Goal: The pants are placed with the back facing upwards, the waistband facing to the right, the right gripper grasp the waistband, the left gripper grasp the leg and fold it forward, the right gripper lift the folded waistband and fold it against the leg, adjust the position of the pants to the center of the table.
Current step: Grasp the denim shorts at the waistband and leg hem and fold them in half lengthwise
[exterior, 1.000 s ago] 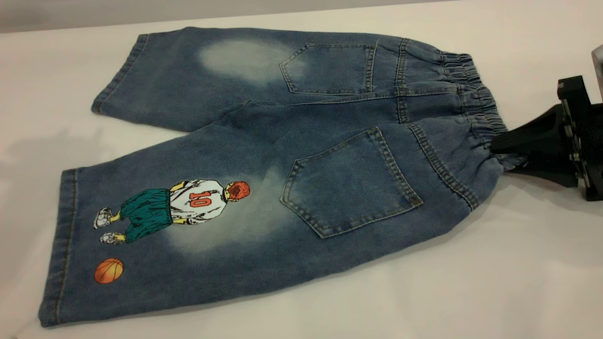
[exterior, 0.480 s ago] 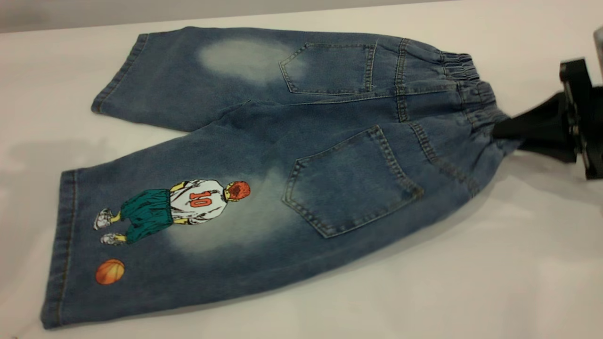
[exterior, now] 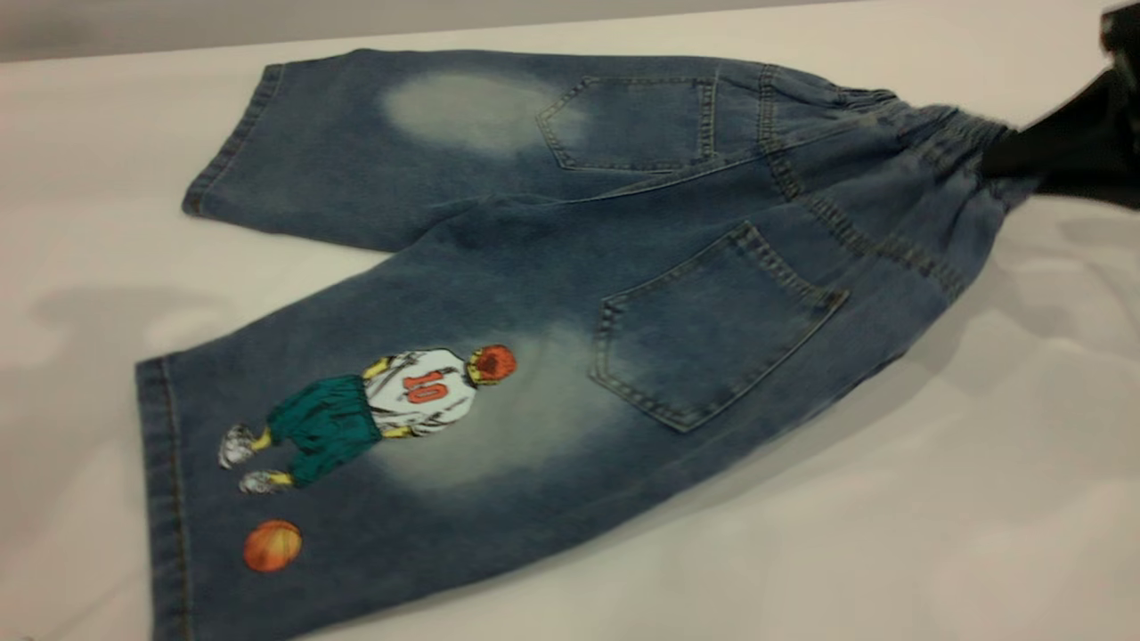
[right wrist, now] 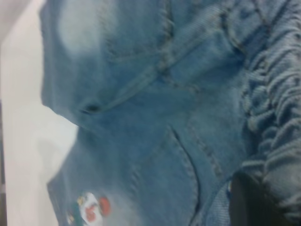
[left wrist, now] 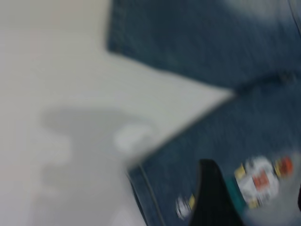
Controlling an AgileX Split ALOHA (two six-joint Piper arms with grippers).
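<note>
The blue denim pants point(exterior: 570, 267) lie back side up on the white table point(exterior: 891, 534), with the waistband point(exterior: 957, 133) at the right. My right gripper point(exterior: 1002, 165) is shut on the waistband and holds it raised off the table; in the right wrist view, gathered elastic point(right wrist: 277, 117) bunches over one dark finger point(right wrist: 247, 202). The near leg point(exterior: 312, 445) carries a printed player point(exterior: 392, 409) and a basketball point(exterior: 272, 545). My left gripper point(left wrist: 256, 197) hovers open over that print point(left wrist: 258, 181), apart from the cloth. It is out of the exterior view.
The far leg point(exterior: 338, 142) lies flat toward the table's back edge point(exterior: 134, 49). Bare white tabletop surrounds the pants at the front right and at the left. A shadow point(left wrist: 89, 141) falls on the table beside the near leg's hem.
My right gripper has risen and moved back to the right with the waistband in it. The pants slid right with it, and the waistband end has lifted.
</note>
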